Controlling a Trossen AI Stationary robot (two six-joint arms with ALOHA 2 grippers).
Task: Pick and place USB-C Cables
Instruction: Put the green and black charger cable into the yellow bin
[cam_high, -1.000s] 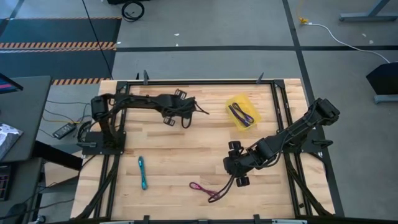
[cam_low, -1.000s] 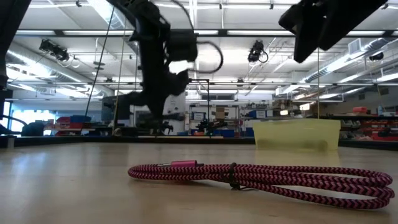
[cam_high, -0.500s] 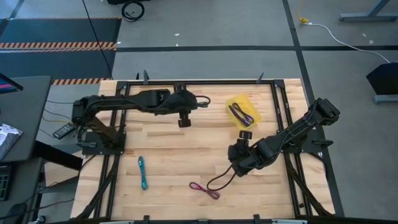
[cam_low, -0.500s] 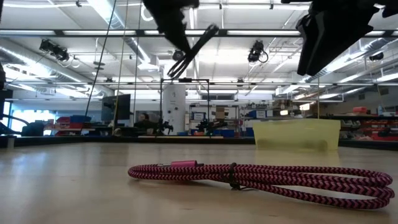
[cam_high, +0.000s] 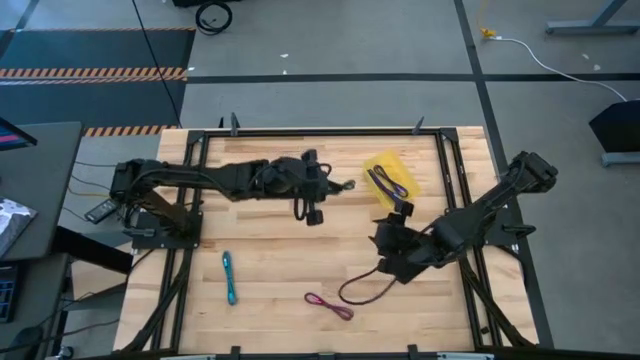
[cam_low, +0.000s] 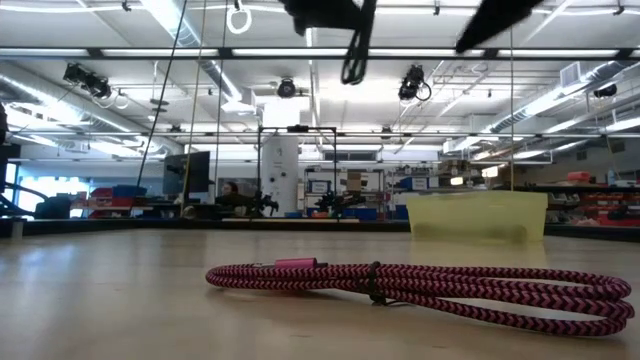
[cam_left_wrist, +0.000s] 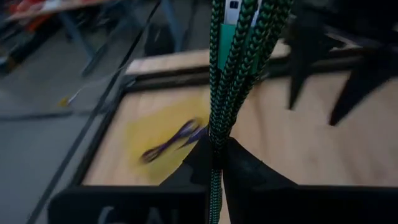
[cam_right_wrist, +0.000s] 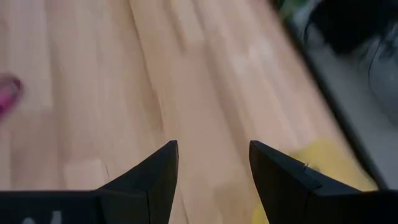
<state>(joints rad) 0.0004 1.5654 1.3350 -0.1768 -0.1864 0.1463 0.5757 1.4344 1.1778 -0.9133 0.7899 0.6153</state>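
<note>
The green cable (cam_left_wrist: 231, 74) is pinched between the closed fingers of the left gripper (cam_left_wrist: 214, 158) and is carried above the table (cam_high: 290, 250), between the table's middle and the yellow tray (cam_high: 378, 165). In the left wrist view the bundle is gripped partway along, so its strands run out on both sides of the fingertips, across the gripper's own line. This grip is judged to let the cable be lowered lengthwise into the tray.

The tray is set near the table's far right corner and already holds the two purple-blue cables (cam_high: 389, 183), laid side by side along the tray's diagonal. The next release probably calls for the green bundle to be turned to the same diagonal, since the tray is only a little longer than a cable.

The right gripper (cam_high: 392, 262) is held over the right half of the table, fingers spread and empty, as the right wrist view shows. It is placed near the magenta cable (cam_high: 330, 306), which lies flat near the front edge, long axis running slantwise. The teal cable (cam_high: 230, 277) lies at front left, long axis running roughly front to back.
</note>
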